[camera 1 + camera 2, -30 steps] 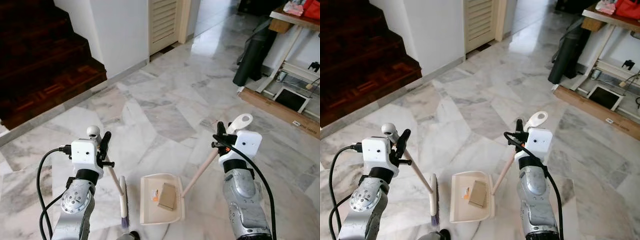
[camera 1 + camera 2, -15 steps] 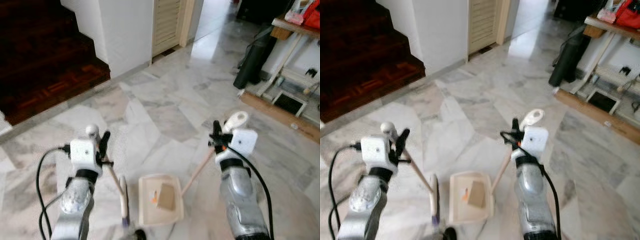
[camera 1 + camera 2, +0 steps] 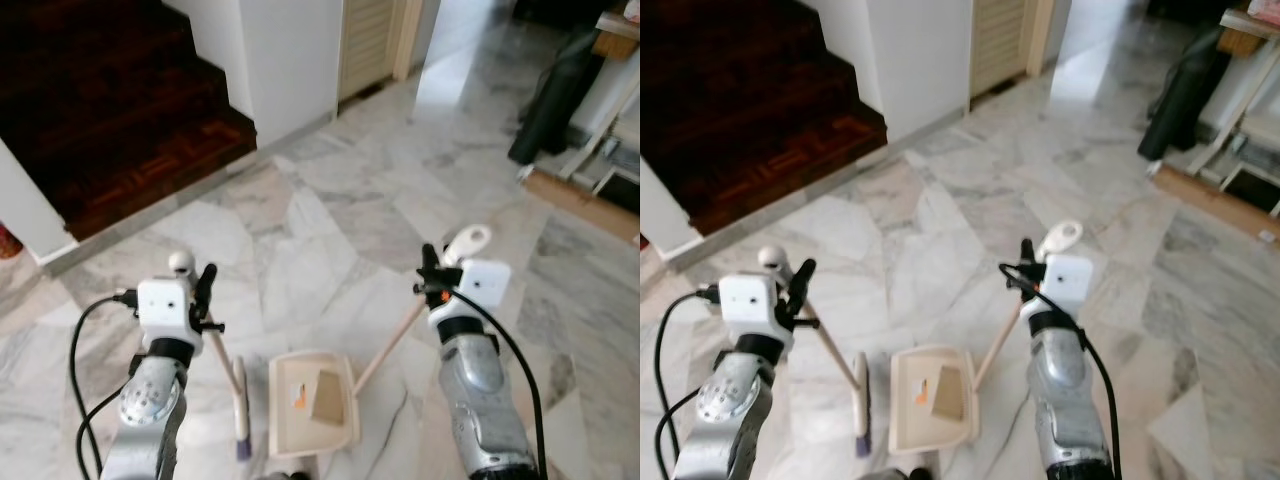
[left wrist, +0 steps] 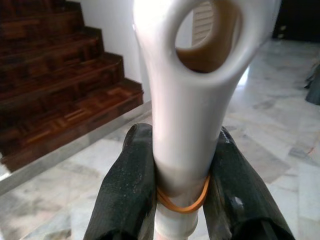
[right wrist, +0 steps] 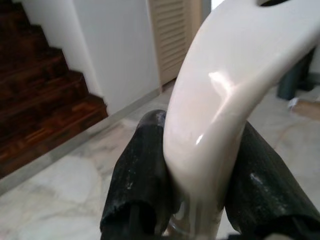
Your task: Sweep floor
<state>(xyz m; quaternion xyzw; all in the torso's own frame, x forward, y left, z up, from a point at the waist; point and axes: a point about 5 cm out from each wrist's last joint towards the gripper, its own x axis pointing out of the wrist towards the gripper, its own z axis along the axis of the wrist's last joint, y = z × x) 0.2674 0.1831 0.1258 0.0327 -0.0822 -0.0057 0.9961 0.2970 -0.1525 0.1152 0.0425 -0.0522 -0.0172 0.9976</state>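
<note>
both grippers were clamped on handles: left gripper [image 3: 205, 300] pinching the broom [image 3: 238, 400], right gripper [image 3: 428, 278] squeezing the dustpan handle [image 3: 400, 335]. dustpan [image 3: 310, 402] sat on the marble floor [image 3: 330, 240] just right of the broom, cardboard scrap [image 3: 326, 396] inside. tilt it carelessly and that probably slides out. forearms raised, wrists up.

— What's the right gripper [image 5: 200, 165] got there?

— The glossy white handle [image 5: 225, 95] of the dustpan, its two black fingers [image 5: 137, 175] pressed against either side, jaws clamped on it.

— And behind it?

— Dark wooden stairs [image 5: 35, 105], a white wall [image 5: 115, 45], a louvred door [image 5: 172, 32], and pale marble floor [image 5: 65, 195]. A dark upright object [image 5: 295, 75] stands near the edge, blurred.
</note>
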